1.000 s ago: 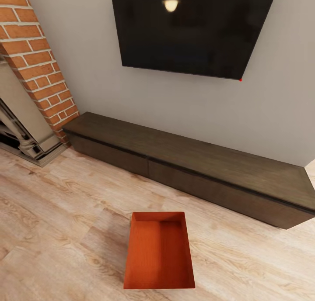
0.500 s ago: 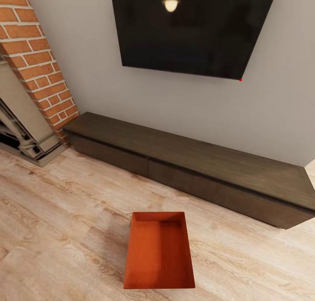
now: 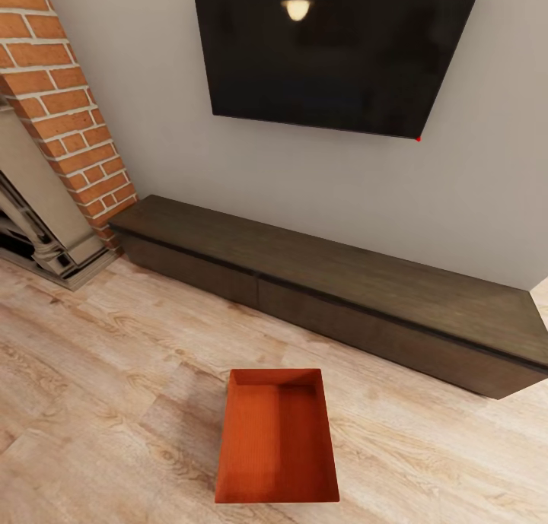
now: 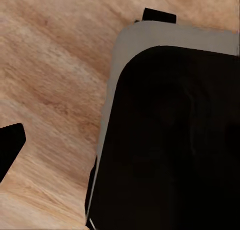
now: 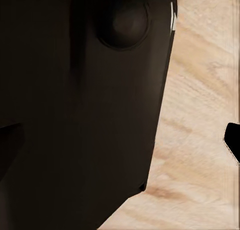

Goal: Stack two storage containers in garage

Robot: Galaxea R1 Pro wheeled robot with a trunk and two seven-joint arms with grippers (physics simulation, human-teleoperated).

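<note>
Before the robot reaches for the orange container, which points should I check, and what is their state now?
1. Container in head view, on the wood floor: ok.
2. Container upright, open side up, nothing inside: ok.
3. Space around it, apart from the TV cabinet: ok.
4. Second container located: not ok, just one seen.
5. Left and right gripper open: cannot tell; the wrist views show dark robot body and floor.
6. In the garage: not ok; brick fireplace and TV are here.

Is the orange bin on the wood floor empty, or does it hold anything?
Empty. In the head view the storage container sits upright with its open top facing up, and its ribbed inner walls and bare bottom show nothing inside.
</note>
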